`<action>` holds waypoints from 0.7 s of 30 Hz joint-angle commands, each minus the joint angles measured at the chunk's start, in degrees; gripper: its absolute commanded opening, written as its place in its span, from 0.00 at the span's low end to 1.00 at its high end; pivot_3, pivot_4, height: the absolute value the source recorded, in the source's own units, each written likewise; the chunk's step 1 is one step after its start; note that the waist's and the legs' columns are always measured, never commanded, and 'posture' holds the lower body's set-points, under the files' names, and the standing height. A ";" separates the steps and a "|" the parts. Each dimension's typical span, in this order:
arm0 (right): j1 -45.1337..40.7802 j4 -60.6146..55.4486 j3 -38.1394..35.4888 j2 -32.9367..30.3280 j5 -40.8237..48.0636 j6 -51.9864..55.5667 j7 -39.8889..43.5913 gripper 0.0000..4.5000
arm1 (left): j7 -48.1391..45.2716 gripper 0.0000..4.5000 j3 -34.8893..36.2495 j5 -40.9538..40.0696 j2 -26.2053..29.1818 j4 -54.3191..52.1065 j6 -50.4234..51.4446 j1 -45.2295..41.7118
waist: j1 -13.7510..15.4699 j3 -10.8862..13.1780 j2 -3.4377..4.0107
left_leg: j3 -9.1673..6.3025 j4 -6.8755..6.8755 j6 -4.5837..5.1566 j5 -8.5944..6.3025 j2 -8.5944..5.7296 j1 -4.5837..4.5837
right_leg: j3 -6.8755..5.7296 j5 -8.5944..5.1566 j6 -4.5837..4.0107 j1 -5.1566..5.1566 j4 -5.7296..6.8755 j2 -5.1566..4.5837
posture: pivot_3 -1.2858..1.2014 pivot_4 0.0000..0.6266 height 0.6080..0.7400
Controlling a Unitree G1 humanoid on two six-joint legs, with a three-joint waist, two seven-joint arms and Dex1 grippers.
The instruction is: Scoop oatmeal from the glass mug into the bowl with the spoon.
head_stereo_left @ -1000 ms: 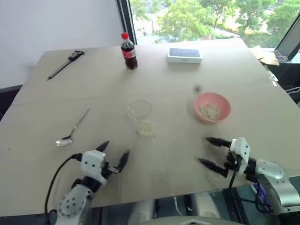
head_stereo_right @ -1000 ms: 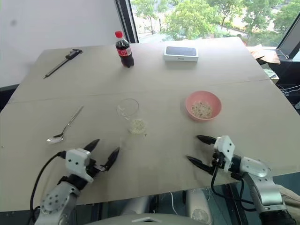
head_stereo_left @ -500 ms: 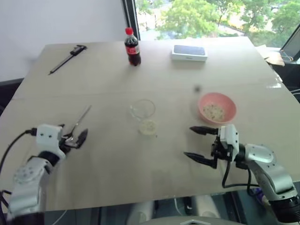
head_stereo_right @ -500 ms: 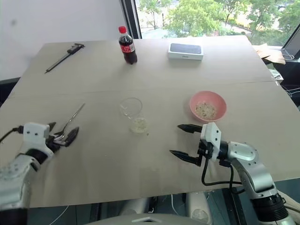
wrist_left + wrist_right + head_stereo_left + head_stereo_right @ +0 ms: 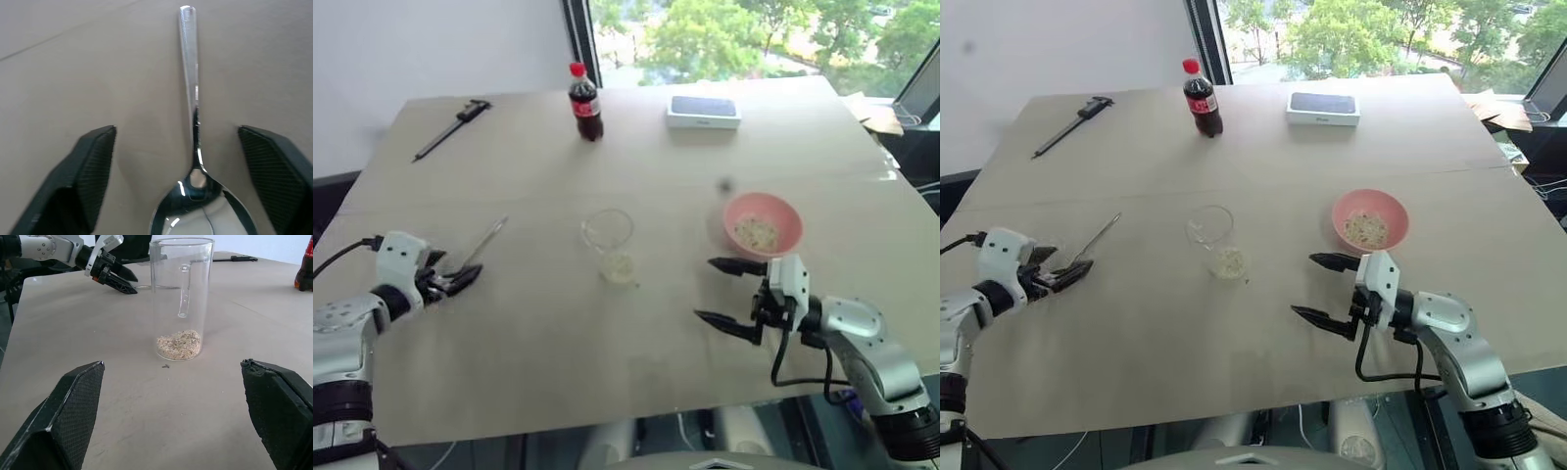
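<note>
Left gripper, fingers spread, straddles the spoon lying left of the glass mug; right gripper, fingers wide and empty, hovers near the mug's right.

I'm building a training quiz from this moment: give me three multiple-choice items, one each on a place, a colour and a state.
1. Where does the spoon lie?
A. in the bowl
B. on the table, between the left gripper's fingers
C. inside the glass mug

2. What colour is the bowl?
A. pink
B. blue
C. white

3. How is the right gripper?
A. shut on the mug
B. shut on the spoon
C. open, holding nothing

Answers: 1 B, the left wrist view shows the left gripper straddling it; 2 A, its rim is pink; 3 C, its fingers stand apart near the glass mug.
</note>
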 commanded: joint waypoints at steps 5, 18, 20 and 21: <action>-0.65 -1.85 -0.99 -0.09 0.98 -0.26 -0.38 1.00 | -2.16 0.20 -0.49 -0.27 -1.23 -0.09 2.61 5.22 | -0.30 -0.08 0.14 | 0.02 -0.01 0.02 -0.01 0.03 0.05 | 0.05 0.00 0.00 0.00 0.02 0.00 | 0.52 0.24 1.00; -3.23 -0.96 -1.17 -0.60 2.47 1.36 1.04 1.00 | 6.57 0.01 7.14 -2.94 -8.33 -13.72 -3.28 10.48 | -0.05 -0.18 0.28 | 0.03 -0.01 0.02 -0.01 0.02 0.03 | 0.07 0.01 0.00 -0.01 0.02 -0.29 | 0.52 0.24 1.00; -5.17 -0.43 -2.31 0.13 4.55 3.99 -0.40 1.00 | 9.11 0.01 8.28 -3.68 -10.01 -20.56 -4.76 10.45 | 0.08 -0.11 0.17 | 0.03 -0.01 0.02 -0.01 0.02 0.00 | 0.07 0.01 0.00 -0.01 0.01 -0.31 | 0.52 0.24 1.00; -6.10 0.05 -2.91 0.36 5.50 5.22 -0.97 1.00 | 10.01 0.01 8.45 -3.82 -10.74 -24.00 -5.34 10.37 | 0.17 -0.03 0.01 | -0.01 0.01 0.01 -0.01 0.01 -0.04 | 0.04 0.01 0.00 -0.02 0.01 -0.34 | 0.52 0.24 1.00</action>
